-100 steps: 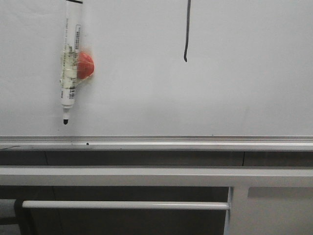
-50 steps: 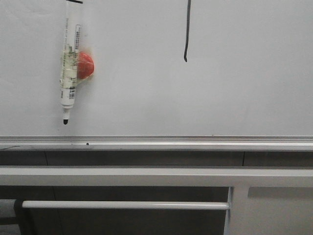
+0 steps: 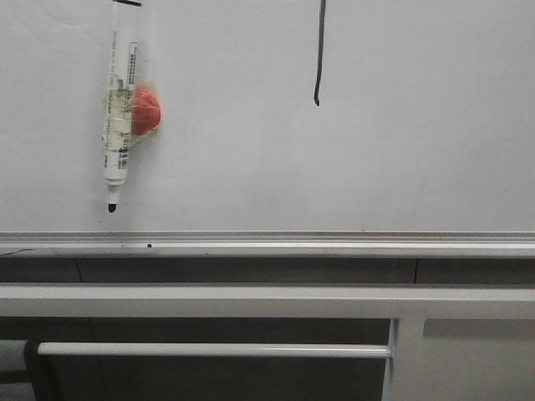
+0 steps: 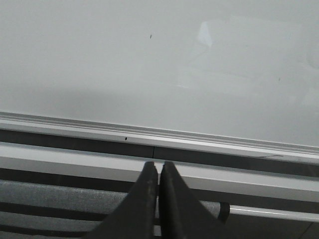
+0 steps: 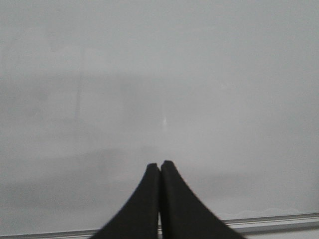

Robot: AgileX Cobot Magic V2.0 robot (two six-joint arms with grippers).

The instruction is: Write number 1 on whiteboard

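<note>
The whiteboard (image 3: 376,167) fills the upper front view, with its silver lower rail (image 3: 267,244) beneath. On it runs the number 1 (image 3: 319,58), a thin black near-vertical stroke hooked at its lower end. A white marker pen (image 3: 118,117) hangs on the board at the left, black tip down, fixed beside a red-orange blob (image 3: 147,112). Neither gripper shows in the front view. My left gripper (image 4: 158,166) is shut and empty, facing the whiteboard (image 4: 159,64) and its rail. The right gripper (image 5: 160,165) is shut and empty too, close to the bare whiteboard (image 5: 159,74).
Below the rail run white metal bars (image 3: 267,301), a thinner crossbar (image 3: 213,350) and a white upright (image 3: 405,359). A dark gap lies behind them. The left wrist view shows the same bars (image 4: 75,159) below the board.
</note>
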